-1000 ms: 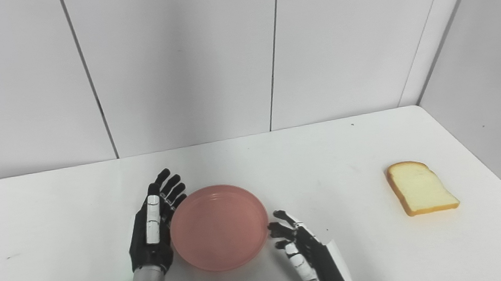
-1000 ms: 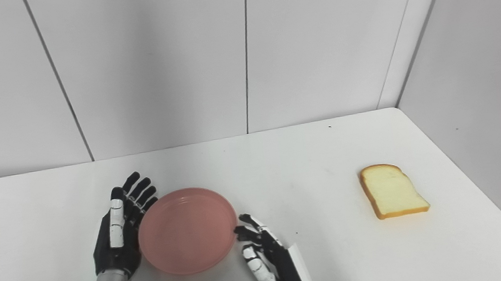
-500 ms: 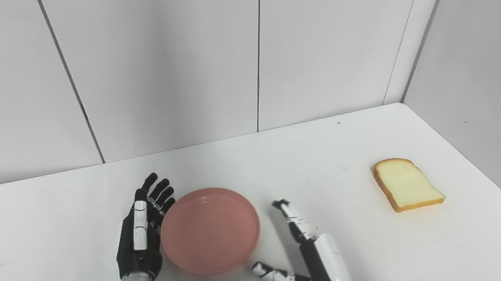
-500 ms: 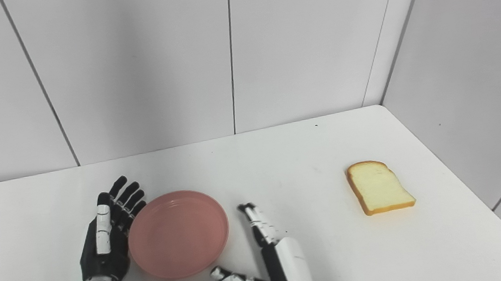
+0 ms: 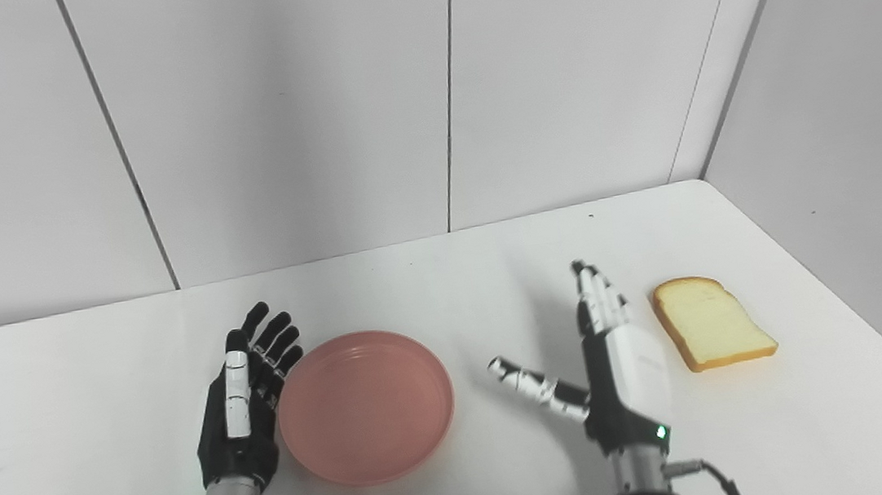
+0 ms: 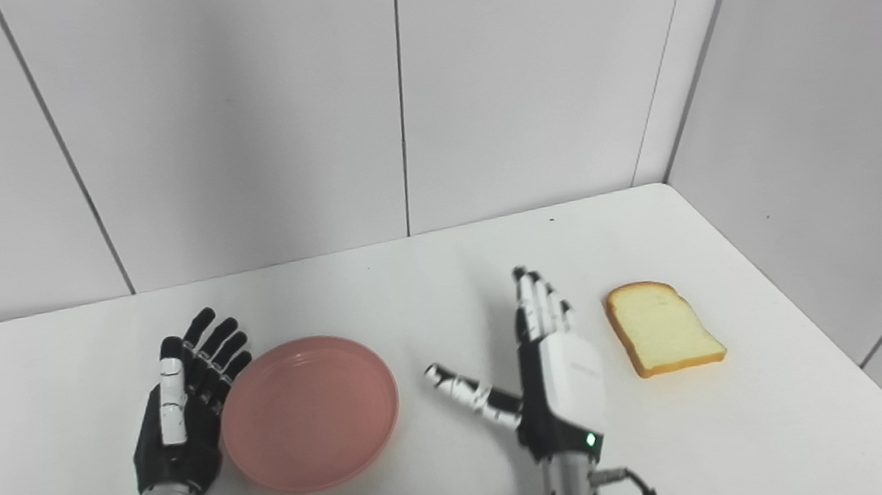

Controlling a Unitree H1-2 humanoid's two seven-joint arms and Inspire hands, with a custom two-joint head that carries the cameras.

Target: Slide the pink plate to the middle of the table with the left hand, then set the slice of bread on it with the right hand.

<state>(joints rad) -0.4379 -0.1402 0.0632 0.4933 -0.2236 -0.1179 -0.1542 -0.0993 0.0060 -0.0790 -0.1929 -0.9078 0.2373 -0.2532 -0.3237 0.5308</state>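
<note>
The pink plate lies flat on the white table, near its middle and toward the front. My left hand rests open along the plate's left rim, fingers straight and pointing away from me. My right hand is open and raised on edge between the plate and the bread, thumb spread toward the plate, holding nothing. The slice of bread lies flat on the table just right of the right hand, a small gap between them.
White wall panels stand close behind the table and along its right side. The table's right edge runs just beyond the bread. A cable trails from the right wrist.
My right hand has swung from beside the plate's right rim out to the right and forward, now standing close to the bread. The view has shifted somewhat. Left hand and plate stay put.
</note>
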